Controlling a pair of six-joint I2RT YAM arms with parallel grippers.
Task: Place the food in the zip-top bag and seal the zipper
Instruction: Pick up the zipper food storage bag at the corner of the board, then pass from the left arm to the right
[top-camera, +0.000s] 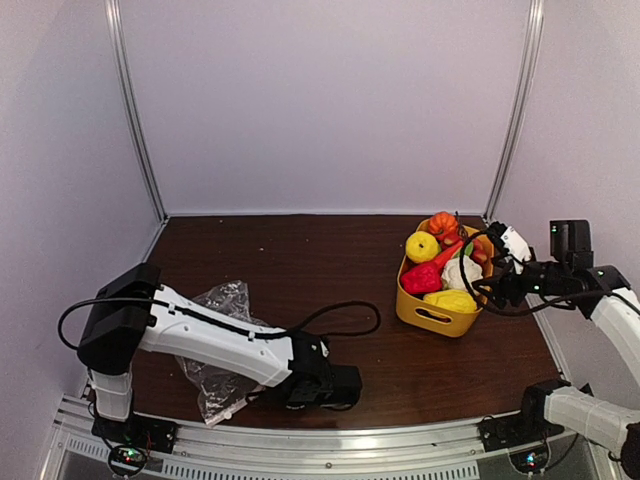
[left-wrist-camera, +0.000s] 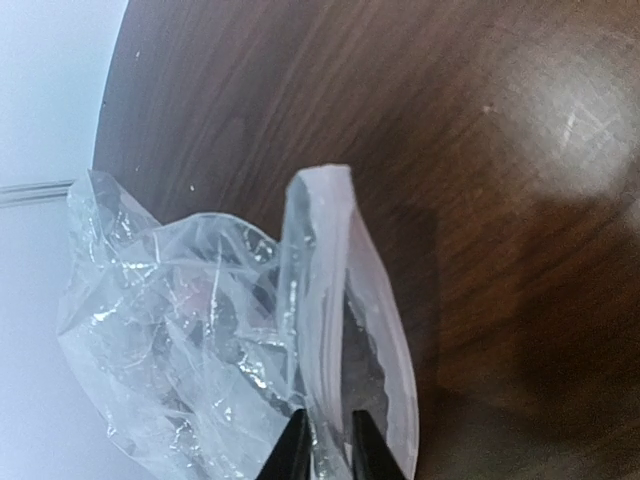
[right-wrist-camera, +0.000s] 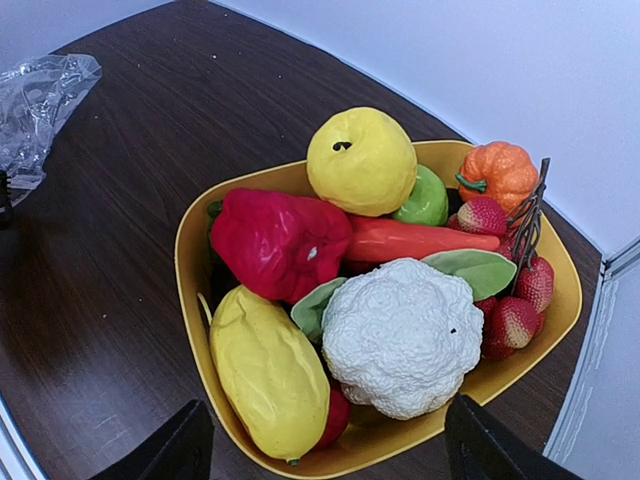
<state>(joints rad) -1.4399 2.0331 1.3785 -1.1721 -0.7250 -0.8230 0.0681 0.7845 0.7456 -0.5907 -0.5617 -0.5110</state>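
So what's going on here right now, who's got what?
The left tool is low over the table, its fingers pinched on the mouth edge of the crumpled zip-top bag. The right tool hangs open above the yellow basket, where the toy food sits piled. It holds nothing. No food shows in the bag yet.

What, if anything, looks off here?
Nothing spilled or damaged. The food sits heaped in the yellow basket; the zip-top bag lies crumpled, its mouth edge standing up between the fingers of the left gripper.
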